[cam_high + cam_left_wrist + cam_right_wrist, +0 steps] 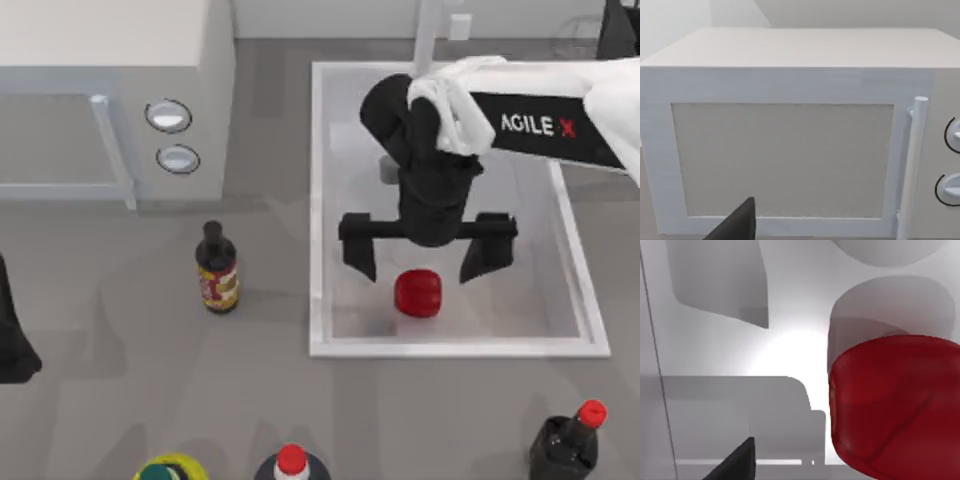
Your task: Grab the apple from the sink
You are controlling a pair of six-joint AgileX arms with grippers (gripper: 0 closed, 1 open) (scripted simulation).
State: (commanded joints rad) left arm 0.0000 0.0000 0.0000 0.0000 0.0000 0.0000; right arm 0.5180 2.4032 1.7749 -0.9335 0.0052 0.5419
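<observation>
**Top view: apple just toward the sink's near rim from the spread right gripper**

Top view puts right gripper (428,250) inside the sink (316,200), fingers spread wide, one tip to each side, nothing held. Apple (417,292) on the pale floor, near the front rim, slightly toward the table's front edge from the midpoint between the tips and roughly centred between them left to right. No contact seen; small gap between tips and fruit, though height above the floor cannot be told.

Right wrist view: apple (895,405) large and close, off to one side of the frame, one dark fingertip (737,460) at the edge. Consistent with a close approach, not yet straddling.

Apple squat and round, no long axis to speak of, so finger line needs no turning. Judged: a short advance toward the front rim and down should bring the fruit between the fingers, then a close. Gap looks ample for the fruit's width.

Right arm clearly nearer. Left gripper (15,345) parked at the table's left edge, facing the microwave (790,130); finger state cannot be told.

Risk, judged: glossy round fruit may roll if one finger touches first.
</observation>
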